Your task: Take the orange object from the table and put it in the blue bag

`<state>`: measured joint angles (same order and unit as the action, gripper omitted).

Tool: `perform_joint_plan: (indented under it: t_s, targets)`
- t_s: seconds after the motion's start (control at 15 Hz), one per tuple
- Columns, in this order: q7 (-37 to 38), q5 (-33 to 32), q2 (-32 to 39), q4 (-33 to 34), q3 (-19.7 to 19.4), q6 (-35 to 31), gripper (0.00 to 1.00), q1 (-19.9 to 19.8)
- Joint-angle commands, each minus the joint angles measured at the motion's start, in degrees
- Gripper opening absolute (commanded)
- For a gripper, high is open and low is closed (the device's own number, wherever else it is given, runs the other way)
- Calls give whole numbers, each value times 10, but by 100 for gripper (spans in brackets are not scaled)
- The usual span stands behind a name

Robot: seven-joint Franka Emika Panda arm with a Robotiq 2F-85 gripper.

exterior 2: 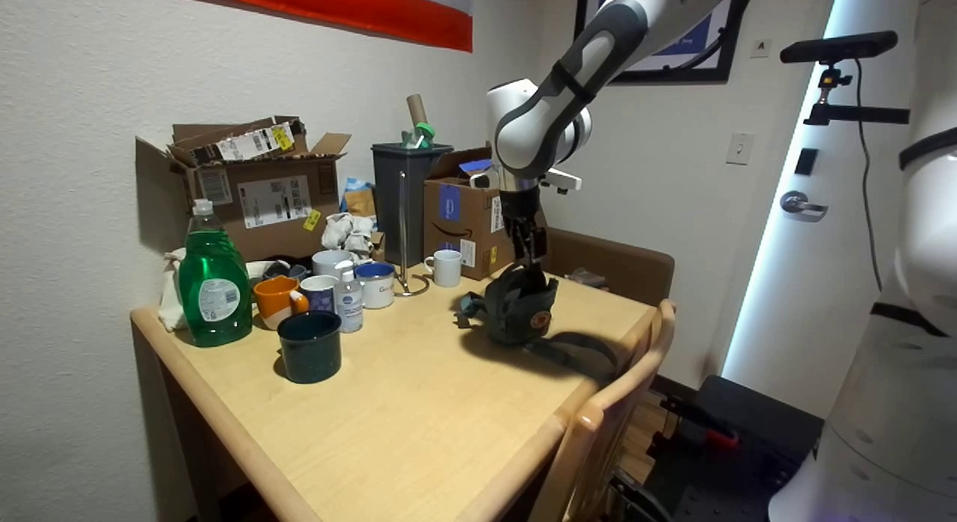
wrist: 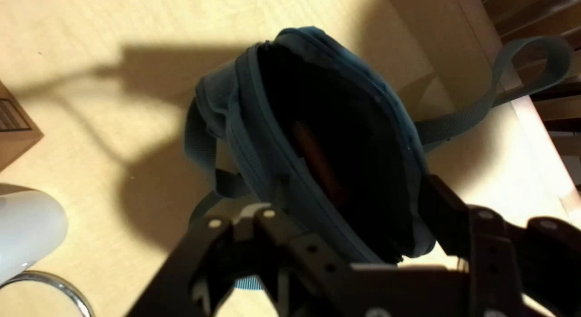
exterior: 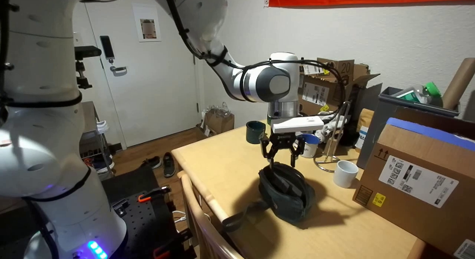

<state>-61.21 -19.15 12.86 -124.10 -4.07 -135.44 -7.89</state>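
Observation:
The blue bag stands on the table with its zipped top open; it also shows in an exterior view and in the wrist view. In the wrist view, the orange object, dim and reddish in the shadow, lies lengthwise inside the bag against one wall. It is hidden in both exterior views. My gripper is open and points down over the bag's mouth, fingers apart with nothing between them. In the wrist view the fingertips stand at either side of the bag's opening; I cannot tell if they touch the fabric.
A white mug, a metal stand and a cardboard box stand beside the bag. A dark green mug, an orange mug and a green soap bottle stand farther along. A wooden chair lines the table edge.

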Motion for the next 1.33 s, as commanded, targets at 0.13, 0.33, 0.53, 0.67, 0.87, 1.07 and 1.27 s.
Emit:
perform_joint_plan:
  t_s: [0.13, 0.33, 0.53, 0.67, 0.87, 1.07, 1.27]
  targets:
    - [63, -35, -157, -104, 0, 5, 100, 19]
    - [103, -39, -193, -118, 15, 19, 100, 39]
    - [152, -18, -205, -113, 30, 60, 100, 61]
    - [190, 15, -209, -109, 40, 115, 100, 77]
    - [273, 56, -225, -118, 51, 173, 100, 94]
    - [365, 95, -241, -129, 55, 201, 100, 105]
    - [373, 101, -221, -118, 50, 191, 100, 108]
